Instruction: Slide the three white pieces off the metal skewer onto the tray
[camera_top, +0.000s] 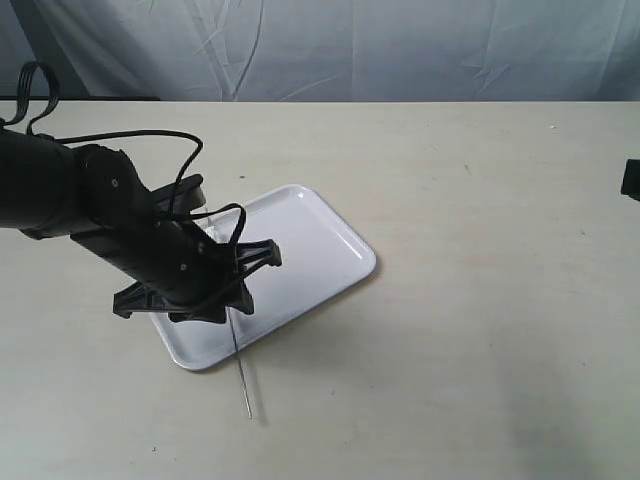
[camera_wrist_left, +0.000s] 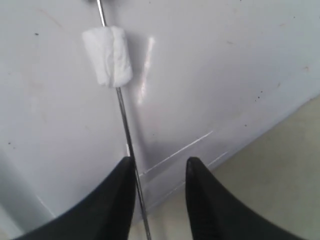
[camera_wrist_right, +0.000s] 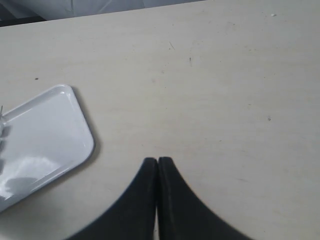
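The white tray (camera_top: 320, 250) lies in the middle of the table. My left gripper (camera_wrist_left: 160, 162) hangs over the tray's (camera_wrist_left: 225, 75) near rim, open. The thin metal skewer (camera_wrist_left: 127, 140) runs along the inner edge of one finger, and the other finger stands clear of it. A white lump with a crease (camera_wrist_left: 107, 54) sits threaded on the skewer above the tray; I cannot tell whether it is one piece or two. The other white pieces are out of view. In the exterior view the skewer (camera_top: 240, 365) pokes out from under the left arm (camera_top: 150, 250) onto the table. My right gripper (camera_wrist_right: 158, 160) is shut and empty over bare table.
Only a black bit of the right arm (camera_top: 631, 180) shows at the far right edge. A grey cloth backdrop (camera_top: 350, 45) hangs behind the table's back edge. The tray's corner (camera_wrist_right: 50, 130) lies well to one side of the right gripper.
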